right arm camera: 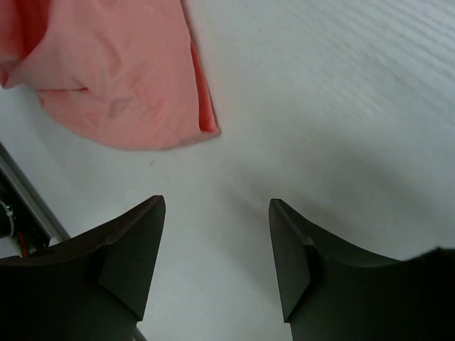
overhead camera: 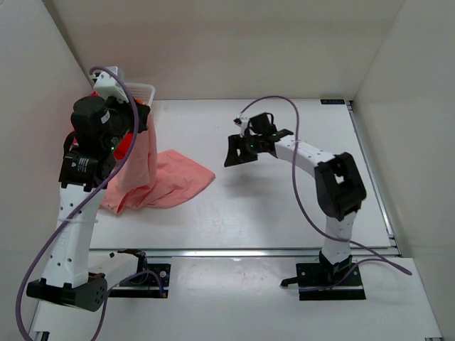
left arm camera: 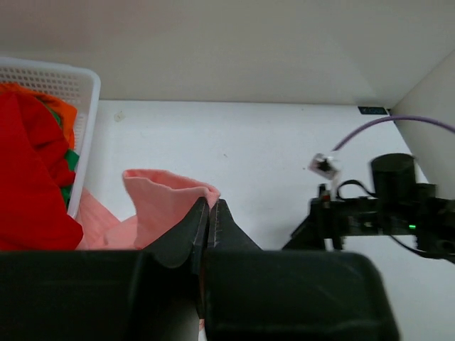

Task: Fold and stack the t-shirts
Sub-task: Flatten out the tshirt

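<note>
Salmon-pink cloth sits pinched between the closed jaws of the left gripper (left arm camera: 208,207). It holds up 1 edge of the large salmon-pink cloth t-shirt (overhead camera: 167,183), probably to let it hang out. The rest trails on the white table (overhead camera: 284,206) beside the white lattice plastic basket (left arm camera: 82,82), which holds a crumpled red cloth t-shirt (left arm camera: 28,177). Spread wide and empty, the right gripper (right arm camera: 217,204) hovers nearby, likely ready for another edge.

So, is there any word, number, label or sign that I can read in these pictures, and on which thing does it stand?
No text can be read in any view.
A small dark label at the far edge of the table: too small to read.
The salmon-pink t-shirt and the white basket: no print or label visible.
</note>
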Controlling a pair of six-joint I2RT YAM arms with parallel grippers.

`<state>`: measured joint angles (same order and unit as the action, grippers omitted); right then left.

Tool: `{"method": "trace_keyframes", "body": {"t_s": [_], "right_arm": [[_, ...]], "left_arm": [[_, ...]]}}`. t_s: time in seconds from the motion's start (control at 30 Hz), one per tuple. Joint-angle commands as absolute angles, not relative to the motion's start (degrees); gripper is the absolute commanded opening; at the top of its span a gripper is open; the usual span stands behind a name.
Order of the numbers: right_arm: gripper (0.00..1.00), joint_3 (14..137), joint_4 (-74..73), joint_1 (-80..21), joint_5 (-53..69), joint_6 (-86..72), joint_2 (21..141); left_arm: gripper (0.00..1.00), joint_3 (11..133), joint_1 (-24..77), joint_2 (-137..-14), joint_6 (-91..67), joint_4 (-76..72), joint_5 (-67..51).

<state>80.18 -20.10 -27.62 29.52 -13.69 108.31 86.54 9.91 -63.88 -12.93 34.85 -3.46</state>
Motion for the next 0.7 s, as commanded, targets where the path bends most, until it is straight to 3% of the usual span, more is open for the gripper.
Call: {"method": "trace_keyframes", "body": {"t_s": [0.0,0.4,0.53,0.6,0.63,0.67], "right_arm": [[0.58,88.41,-18.9,-30.67,29.26,-13.44,113.46],[0.6,93.43,-18.46,-34.97,32.51,-15.9,126.38],[0.55,95.62,-19.07,-35.86,33.75,-16.53,128.58],[0.23,97.12,-20.12,-35.68,34.62,-16.7,129.37],[0.02,98.08,-20.91,-35.6,35.5,-16.09,129.9],[0.0,98.61,-21.35,-35.25,35.86,-16.0,130.08]], "left_arm": [[0.08,86.14,9.85,-61.17,-13.36,32.79,-3.78],[0.08,84.47,9.67,-60.21,-13.72,30.85,-4.66],[0.08,84.11,9.14,-60.21,-13.89,30.85,-4.57],[0.08,83.76,9.23,-59.94,-13.71,30.59,-4.74],[0.08,83.59,9.23,-59.94,-13.36,30.85,-4.75],[0.08,83.58,8.53,-59.77,-13.71,30.59,-4.75]]}}
